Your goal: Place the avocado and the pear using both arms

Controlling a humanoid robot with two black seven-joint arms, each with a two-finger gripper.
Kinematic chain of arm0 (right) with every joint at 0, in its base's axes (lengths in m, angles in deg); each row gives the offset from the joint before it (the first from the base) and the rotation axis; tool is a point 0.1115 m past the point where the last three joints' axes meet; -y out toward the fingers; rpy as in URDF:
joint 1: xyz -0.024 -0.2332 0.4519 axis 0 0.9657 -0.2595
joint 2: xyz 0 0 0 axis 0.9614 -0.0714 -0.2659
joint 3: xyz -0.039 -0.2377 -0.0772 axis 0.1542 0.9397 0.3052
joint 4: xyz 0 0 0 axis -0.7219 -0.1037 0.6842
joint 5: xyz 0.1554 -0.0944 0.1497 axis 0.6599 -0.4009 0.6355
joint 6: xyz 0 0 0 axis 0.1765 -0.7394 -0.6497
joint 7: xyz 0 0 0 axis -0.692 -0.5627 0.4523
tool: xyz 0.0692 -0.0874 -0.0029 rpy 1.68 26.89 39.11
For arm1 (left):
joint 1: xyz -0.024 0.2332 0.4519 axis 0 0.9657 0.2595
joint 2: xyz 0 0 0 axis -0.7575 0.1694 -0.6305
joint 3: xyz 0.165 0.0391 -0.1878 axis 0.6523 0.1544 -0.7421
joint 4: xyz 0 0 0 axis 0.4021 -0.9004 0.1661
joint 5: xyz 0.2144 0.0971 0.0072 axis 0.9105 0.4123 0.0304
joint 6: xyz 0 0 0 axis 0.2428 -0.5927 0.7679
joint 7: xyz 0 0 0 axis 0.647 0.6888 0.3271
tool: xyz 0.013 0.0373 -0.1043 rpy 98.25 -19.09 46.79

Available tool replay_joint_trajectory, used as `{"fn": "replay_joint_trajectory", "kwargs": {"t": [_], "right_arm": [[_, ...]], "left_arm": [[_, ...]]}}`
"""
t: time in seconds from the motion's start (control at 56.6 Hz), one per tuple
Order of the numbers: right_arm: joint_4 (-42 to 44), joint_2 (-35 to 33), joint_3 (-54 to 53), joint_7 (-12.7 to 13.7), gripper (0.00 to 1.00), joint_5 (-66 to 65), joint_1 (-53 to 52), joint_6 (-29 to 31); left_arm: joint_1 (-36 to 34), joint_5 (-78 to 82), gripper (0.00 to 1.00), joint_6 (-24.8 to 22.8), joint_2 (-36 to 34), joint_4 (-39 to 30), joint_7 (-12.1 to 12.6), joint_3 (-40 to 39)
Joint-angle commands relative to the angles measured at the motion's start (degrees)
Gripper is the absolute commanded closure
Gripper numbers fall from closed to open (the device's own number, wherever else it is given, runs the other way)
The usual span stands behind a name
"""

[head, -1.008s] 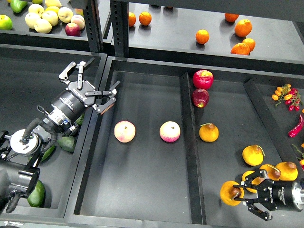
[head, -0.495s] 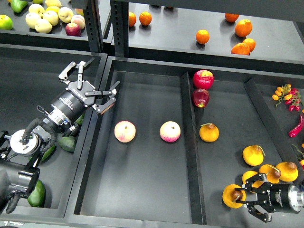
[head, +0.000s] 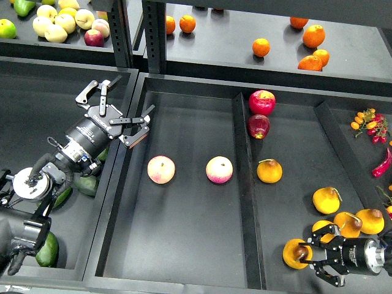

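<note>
Pear (head: 296,253) is sitting right at the tips of my right gripper (head: 317,261), low in the right-hand compartment of the surface (head: 184,245), near its front edge. My right arm is coming in from the right edge, so the pear is lying directly ahead of the gripper, toward the left, with its brown blotch turned toward me. The fingers are spreading around its right side, one above and one below, and I cannot tell whether they are already pressing on it or only bracketing it. Just behind the gripper, toward the right edge, plain orange-yellow fruits (head: 346,222) are crowding close, so I am judging that the closing move has little room on that side.

My left gripper (head: 120,107) is hanging with its fingers wide apart over the raised wall between the left compartment and the middle one, holding nothing. Avocado (head: 86,184) is lying behind it, back toward the front left corner, partly hidden under my left arm; its long axis I cannot read. The left arm is plainly the nearer one to it. Two pink-yellow apples (head: 161,169) are resting in the middle compartment, well apart from both grippers.
</note>
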Motion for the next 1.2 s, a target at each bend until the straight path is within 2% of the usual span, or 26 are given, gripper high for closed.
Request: {"fn": "replay_joint_trajectory", "kwargs": {"t": [0.0, 0.283, 0.495, 0.619, 0.742, 0.919, 1.184], "right_arm": [[-0.1, -0.1, 0.0, 0.0, 0.15, 0.1, 0.0, -0.2], [-1.5, -1.5, -1.0, 0.0, 0.04, 1.6, -0.4, -0.2], [-4.3, -3.1, -8.7, 0.0, 0.02, 8.7, -0.3, -0.3], [-4.4, -1.6, -19.3, 0.0, 0.02, 14.5, 0.1, -1.4], [-3.6, 4.9, -28.4, 0.0, 0.02, 15.2, 0.1, -5.1], [0.5, 20.3, -41.2, 0.0, 0.01, 13.8, 0.1, -11.8], [8.3, 36.6, -51.6, 0.0, 0.01, 5.9, 0.1, -11.4]], "left_arm": [[0.0, 0.0, 0.01, 0.0, 0.0, 0.0, 0.0, 0.0], [0.1, 0.0, 0.01, 0.0, 0.0, -0.2, 0.0, 0.1], [0.6, 0.0, 0.01, 0.0, 0.0, -0.7, 0.0, 0.1], [0.7, 0.0, 0.01, 0.0, 0.0, -0.6, 0.0, 0.0], [0.9, 0.0, 0.01, 0.0, 0.0, -0.6, 0.0, -0.3], [2.9, 0.0, 0.01, 0.0, 0.0, 0.2, 0.0, -1.3], [6.4, 0.0, 0.01, 0.0, 0.0, 0.6, 0.0, -6.8]]}}
